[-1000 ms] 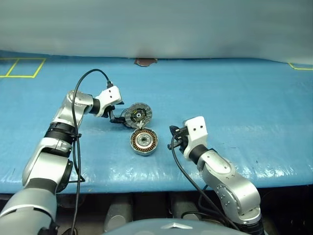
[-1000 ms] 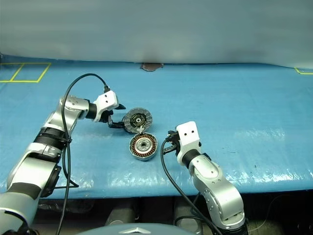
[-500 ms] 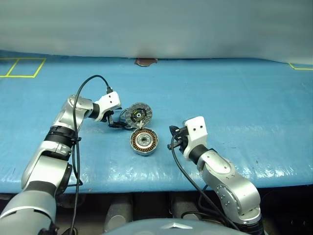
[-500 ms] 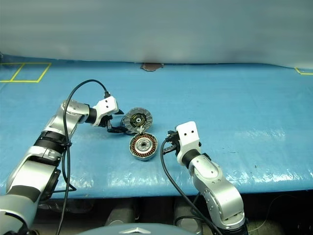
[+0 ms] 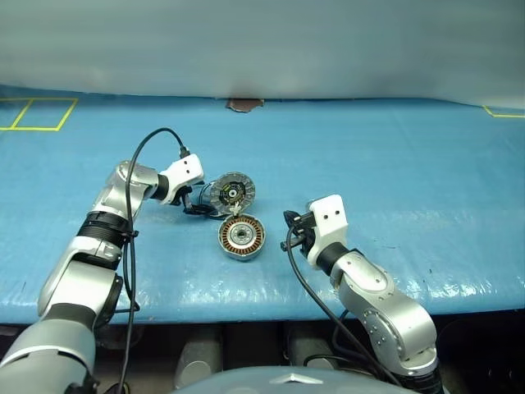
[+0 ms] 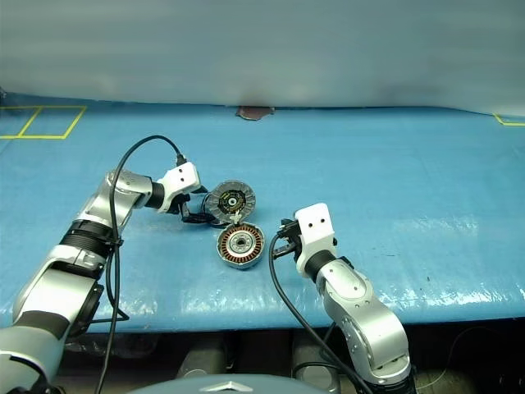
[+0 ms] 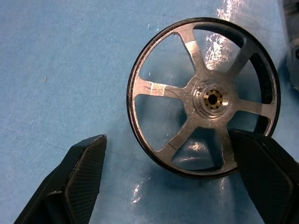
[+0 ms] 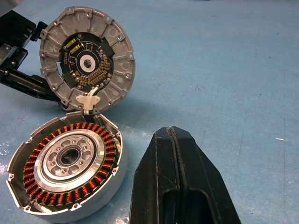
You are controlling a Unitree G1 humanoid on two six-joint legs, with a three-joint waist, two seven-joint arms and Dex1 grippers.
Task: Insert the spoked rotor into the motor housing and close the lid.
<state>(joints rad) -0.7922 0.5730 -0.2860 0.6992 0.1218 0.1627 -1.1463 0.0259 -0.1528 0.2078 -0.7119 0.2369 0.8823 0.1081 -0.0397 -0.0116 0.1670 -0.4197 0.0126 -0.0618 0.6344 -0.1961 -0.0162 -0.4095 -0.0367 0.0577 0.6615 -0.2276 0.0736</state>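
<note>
The spoked rotor (image 7: 204, 99) lies flat on the blue worktop (image 5: 394, 164), just ahead of the spread fingers (image 7: 79, 177) of my left claw (image 5: 197, 201); I see the claw wide open, nothing gripped. Just beside it the lid (image 8: 86, 58) stands propped open, its dark inner face showing, joined to the edge of the motor housing (image 8: 67, 163), whose copper windings are uncovered. My right claw (image 8: 180, 182) is closed and empty, near the housing but not touching it.
</note>
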